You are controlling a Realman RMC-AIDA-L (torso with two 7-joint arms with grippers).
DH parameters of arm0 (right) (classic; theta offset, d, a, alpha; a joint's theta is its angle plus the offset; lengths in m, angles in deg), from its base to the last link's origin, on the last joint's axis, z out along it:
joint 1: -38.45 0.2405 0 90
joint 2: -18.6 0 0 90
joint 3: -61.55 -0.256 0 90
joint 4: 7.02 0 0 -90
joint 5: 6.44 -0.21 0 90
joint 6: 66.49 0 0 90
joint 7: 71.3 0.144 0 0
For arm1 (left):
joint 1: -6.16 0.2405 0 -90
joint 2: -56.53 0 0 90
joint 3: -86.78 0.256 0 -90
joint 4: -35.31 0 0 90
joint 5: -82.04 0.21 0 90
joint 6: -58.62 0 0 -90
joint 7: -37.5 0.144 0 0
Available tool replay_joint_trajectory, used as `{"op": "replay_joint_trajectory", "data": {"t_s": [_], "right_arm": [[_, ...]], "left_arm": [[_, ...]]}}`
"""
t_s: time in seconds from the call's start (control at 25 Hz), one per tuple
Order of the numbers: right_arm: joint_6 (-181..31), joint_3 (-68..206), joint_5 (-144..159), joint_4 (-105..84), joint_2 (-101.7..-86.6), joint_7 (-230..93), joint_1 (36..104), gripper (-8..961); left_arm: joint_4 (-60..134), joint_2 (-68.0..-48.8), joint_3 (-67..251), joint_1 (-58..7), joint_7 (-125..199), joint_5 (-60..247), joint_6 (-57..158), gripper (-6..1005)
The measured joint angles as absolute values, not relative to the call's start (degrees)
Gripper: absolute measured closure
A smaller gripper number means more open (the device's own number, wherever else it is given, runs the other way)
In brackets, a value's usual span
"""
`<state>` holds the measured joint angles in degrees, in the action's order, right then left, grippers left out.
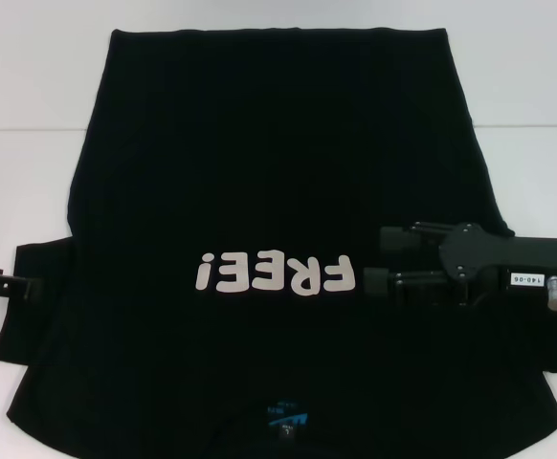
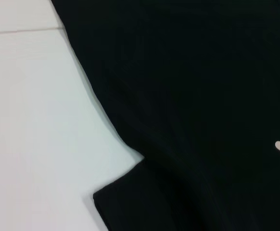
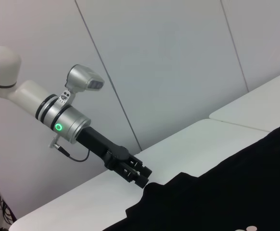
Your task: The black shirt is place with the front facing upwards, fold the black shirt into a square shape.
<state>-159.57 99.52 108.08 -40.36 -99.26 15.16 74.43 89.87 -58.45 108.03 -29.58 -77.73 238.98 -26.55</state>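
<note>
Black cloth covers most of the white desk (image 1: 30, 115): the shirt (image 1: 278, 172) lies flat, print up, collar toward the robot, long axis running away from it. The right tool (image 1: 374, 260) reaches sideways over the chest beside the print, fingers spread. The left tool (image 1: 25, 285) sits at the left sleeve edge; it is open.

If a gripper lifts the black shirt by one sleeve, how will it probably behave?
The black shirt lies flat with soft wrinkles, so it would probably hang limp rather than keep its shape. It spreads much wider than the right gripper over it, so most cloth would likely drag on the white table. It should not roll.
</note>
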Motion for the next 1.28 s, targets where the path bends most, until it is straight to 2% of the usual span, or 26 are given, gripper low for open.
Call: {"op": "replay_joint_trajectory", "data": {"t_s": [1.16,1.28], "right_arm": [[-158.8,99.5,108.0,-40.3,-99.9,14.3,74.3,38],[-158.4,99.6,108.0,-40.3,-99.97,14.2,74.3,38]], "left_arm": [[86.4,-58.96,112.4,-30.0,-79.8,241.0,-21.9,266],[86.3,-58.96,112.4,-30.0,-80.0,241.0,-21.9,304]]}}
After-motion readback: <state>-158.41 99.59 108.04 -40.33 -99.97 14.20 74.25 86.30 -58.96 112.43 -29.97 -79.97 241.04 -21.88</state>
